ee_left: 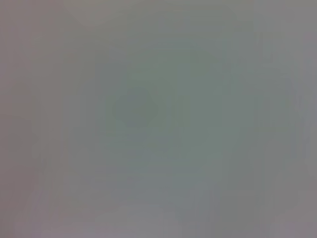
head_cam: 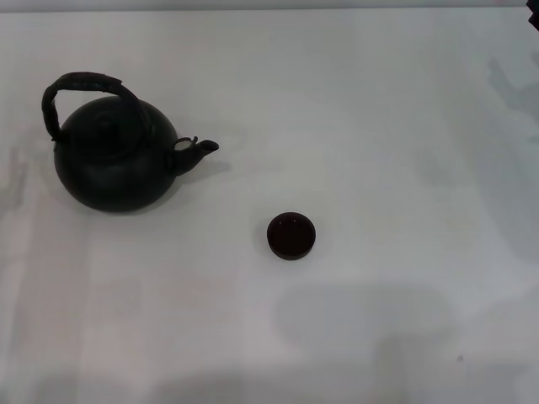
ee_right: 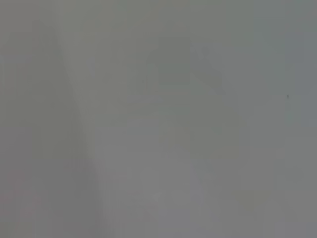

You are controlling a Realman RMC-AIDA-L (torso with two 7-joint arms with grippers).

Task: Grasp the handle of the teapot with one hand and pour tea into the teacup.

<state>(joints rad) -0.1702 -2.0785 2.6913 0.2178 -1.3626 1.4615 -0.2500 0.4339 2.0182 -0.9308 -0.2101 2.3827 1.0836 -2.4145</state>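
On the left part of the white surface, as the head view shows it, the teapot stands upright on its base. Its body is round and matte black, with the knobbed lid seated on top. The handle arches over the lid as a dark, rough-wrapped hoop and stands raised, leaning slightly toward the far side. The short curved spout points toward the robot's right.

The teacup stands near the centre of the surface, nearer the robot than the teapot and to the right of it. It is small, round, dark and handleless, with its mouth facing up. Teacup and teapot are well apart; bare surface lies between the spout and the cup rim.

The surface is plain, pale and matte, with soft grey shadows near the right side and along the near edge. Its far edge runs across the top of the head view, where a narrow lighter band meets it. A small dark shape sits at the top right corner; what it is cannot be told.

Open surface extends on all sides of the teacup. The right half holds no other object. The teapot has open surface on its near side and toward the far edge.

Neither the left claw nor the right claw appears in the head view. Both wrist views show only a featureless grey field, so the opening of each claw, and whether it holds anything, cannot be determined.
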